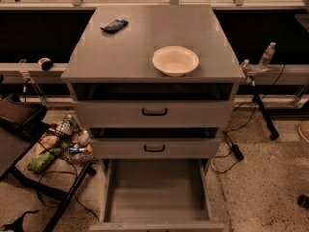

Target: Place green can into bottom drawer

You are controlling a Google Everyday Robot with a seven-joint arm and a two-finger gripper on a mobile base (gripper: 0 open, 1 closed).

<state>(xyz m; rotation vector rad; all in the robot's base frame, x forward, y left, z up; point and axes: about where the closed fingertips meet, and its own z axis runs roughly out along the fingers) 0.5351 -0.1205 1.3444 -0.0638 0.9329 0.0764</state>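
**A:** Where's the gripper?

**B:** Nowhere in the camera view. The fingers are closed, but whether around something, I cannot tell.

**A:** And the green can?

**B:** I can't find that either. The counter (145,47) carries only a white bowl (175,60) and, near the far left corner, a dark packet (115,25). The bottom drawer (154,190) is pulled out, its floor bare. (A basket of clutter (63,139) left of the cabinet has something green in it, but I can't make out a can there.)

**A:** So what could go wrong?

**B:** My guess is that the can, if it is held at all, is held off frame. The way down is tight at the back, because the middle drawer (154,148) and the top drawer (154,112) sit slightly open directly above the rear of the open tray. Coming in too far back could knock the can against those fronts or their black handles. A slim can let go high or tilted would likely topple and roll across that flat floor. And if nothing is held, the placing simply drops empty air.
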